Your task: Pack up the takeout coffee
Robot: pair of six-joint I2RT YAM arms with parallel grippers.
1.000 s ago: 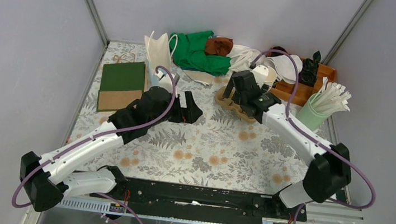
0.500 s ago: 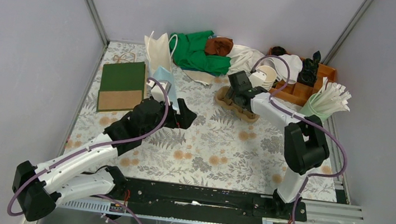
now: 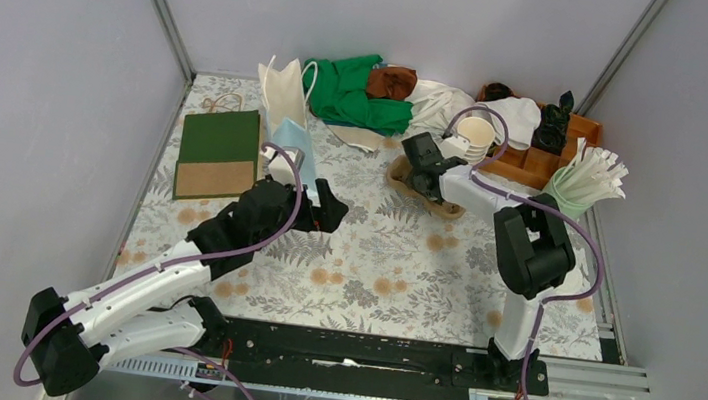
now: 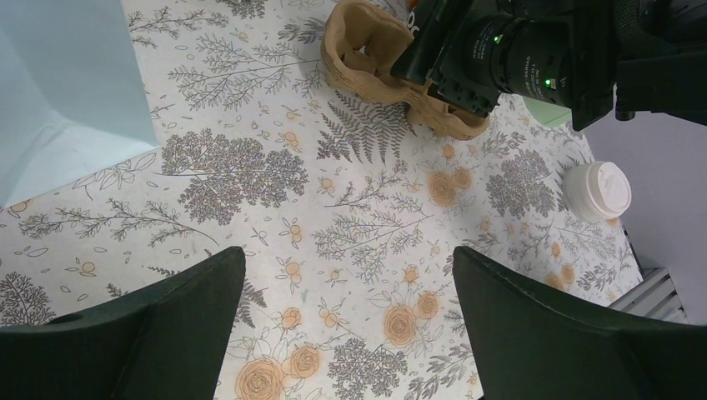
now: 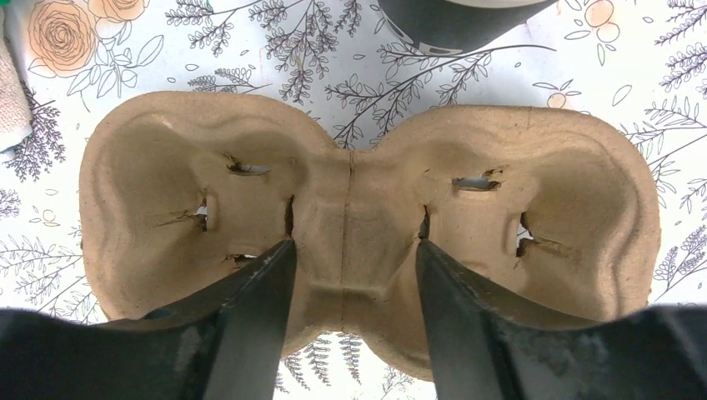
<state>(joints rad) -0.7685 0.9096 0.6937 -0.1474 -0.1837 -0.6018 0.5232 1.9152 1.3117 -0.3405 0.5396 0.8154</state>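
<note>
A small white jar with a white lid stands on the floral cloth at the right of the left wrist view; in the top view I cannot find it. The brown pulp cup tray (image 5: 354, 192) (image 3: 450, 209) (image 4: 367, 50) lies right of centre. My right gripper (image 5: 354, 243) (image 3: 419, 170) is down on it, one finger in each well, close against the middle ridge. Whether they press it I cannot tell. My left gripper (image 4: 348, 254) (image 3: 334, 208) hangs wide open over bare cloth, left of the tray.
An upright pale blue bag (image 3: 294, 143) stands just behind the left gripper. A flat green and brown bag (image 3: 220, 150) lies at the left. At the back are a white bag (image 3: 282, 91) and green cloth (image 3: 357, 95). Stacked lidless cups (image 3: 476, 133) and a green holder of white sticks (image 3: 583, 186) stand at the right.
The right arm folded in and its gripper came down onto the pulp tray, jaws narrowing around the middle ridge. The left gripper drew back slightly and stayed wide open.
</note>
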